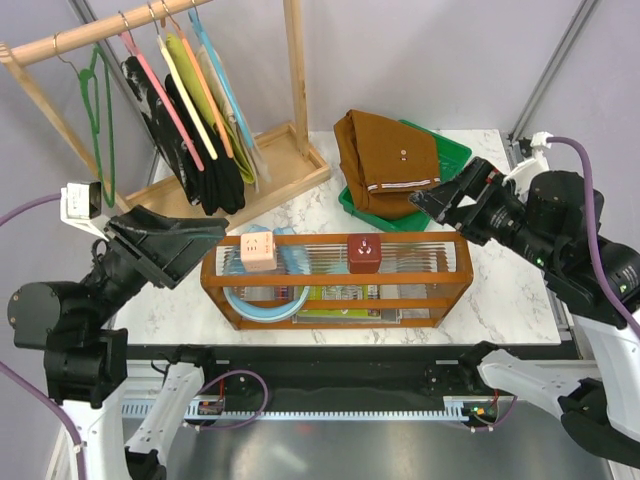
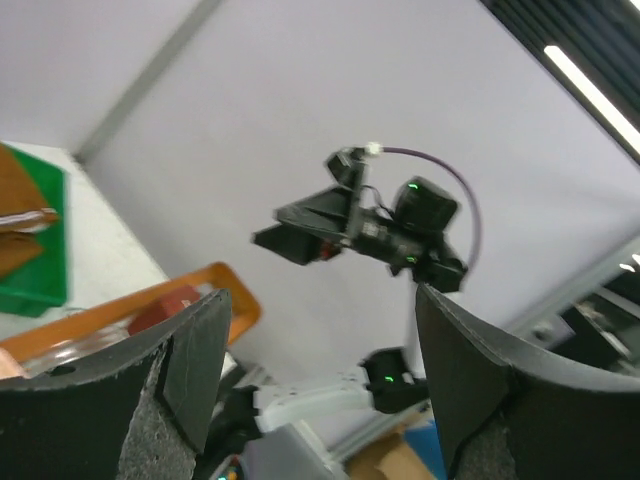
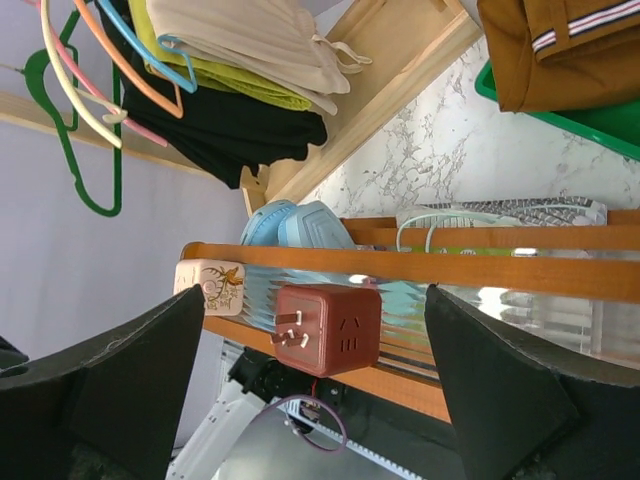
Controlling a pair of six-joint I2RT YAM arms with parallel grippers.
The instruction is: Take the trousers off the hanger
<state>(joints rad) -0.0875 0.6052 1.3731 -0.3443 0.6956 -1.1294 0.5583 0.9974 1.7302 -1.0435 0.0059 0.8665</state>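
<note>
The thin bright green plastic hanger (image 1: pixel 100 120) is seen on the wooden rail (image 1: pixel 60 40) past the far left corner of the desk, and nothing hangs on it. The left gripper (image 1: pixel 205 255) is held by the left edge, its two fingers spread wide with nothing between them. In the middle, by the near edge, a long wooden crate (image 1: pixel 330 240) is set. A pink cube plug (image 1: pixel 260 250) and a dark red cube plug (image 1: pixel 362 253) sit on its top, and pale blue things lie inside. The big rust-brown cloth trousers (image 1: pixel 385 150) are found folded in a green plastic tray (image 1: pixel 455 148) at the far right corner, their long side running from far edge to near edge. The right gripper (image 1: pixel 428 210) is much nearer, just beside their near end, spread wide and empty. The job looks done.
</note>
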